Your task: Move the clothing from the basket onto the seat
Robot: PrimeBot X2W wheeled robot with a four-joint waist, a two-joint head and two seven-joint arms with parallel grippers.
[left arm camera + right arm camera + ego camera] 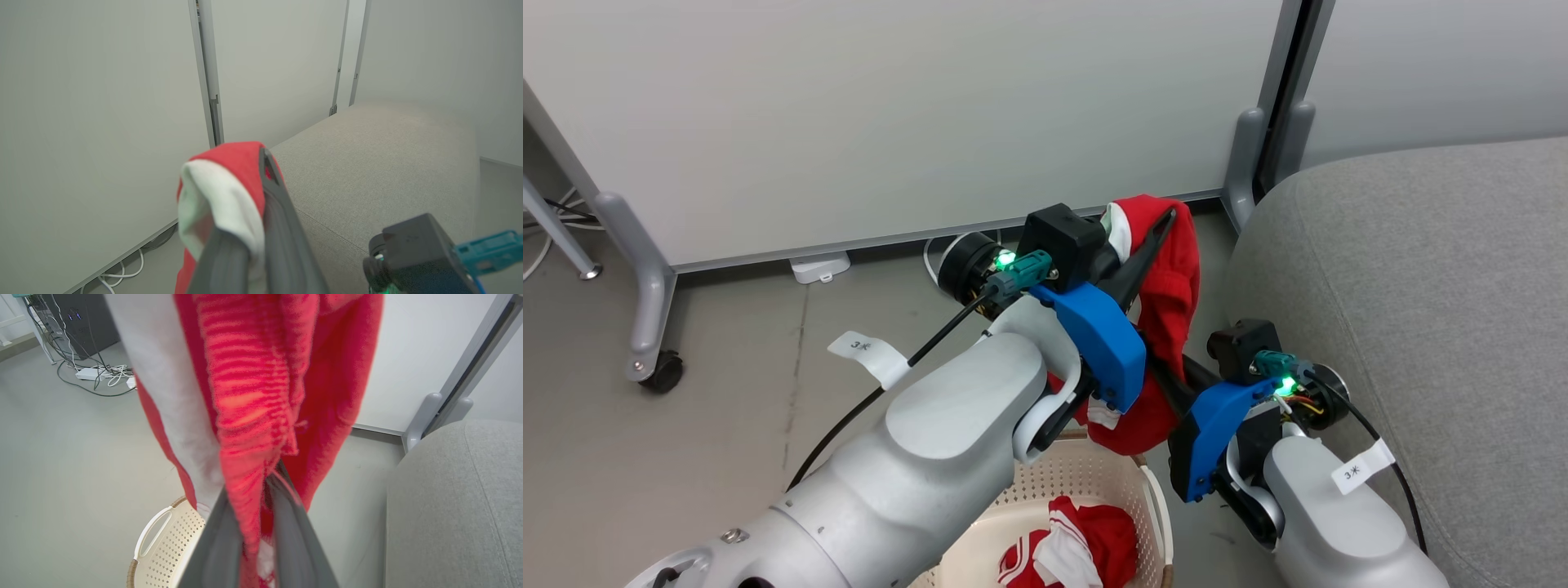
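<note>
Right now the left pincer (1161,227) is clamped narrow on the top edge of the raised garment (1176,278), a red piece held high above the basket (1158,498). In the left wrist view its white trim folds over one dark finger (222,267). Lower down, nearer the basket's rim, the right pincer (255,490) is closed on the same garment, with red cloth pinched between its two fingers. A broad white stripe runs down the fabric just beside them. The cloth hangs stretched between the two grips, and its lowest fold dangles just above the far side of the basket. Inside the basket, the second garment (1086,543) lies crumpled on the perforated bottom, red with white bands. The sofa (1421,286) stands just beside the basket on the robot's right, its rounded grey edge close to the right arm. Beyond the basket, white partition panels (890,106) stand on grey feet, one with a black caster (663,371), on the grey floor (727,392). White cables (110,373) lie on the floor, well apart from the basket.
</note>
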